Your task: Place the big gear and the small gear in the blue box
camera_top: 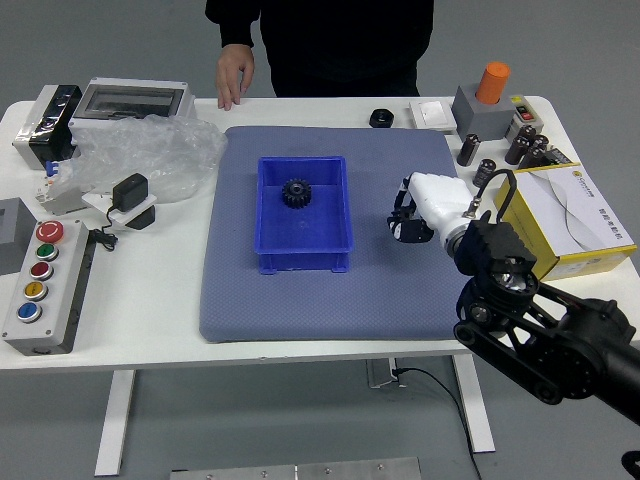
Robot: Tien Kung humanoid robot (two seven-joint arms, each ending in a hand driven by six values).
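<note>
One gear [296,193] lies in the blue box [303,261]; verify the right robot hand [432,204], its grip indeterminable here, before crossing the box's right edge.

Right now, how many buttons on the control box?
5, in a line along the control box: red button farthest, then green one, dark red one, yellow one, blue one nearest.

Could pass freely over the gray mat [300,312] on the near side of the blue box [303,263], less freely between box and right hand [437,203]. Must rise over the walls to enter, meeting the black gear [296,193] in the far half. Blocked low on the right by the yellow-and-white carton [590,215].
</note>
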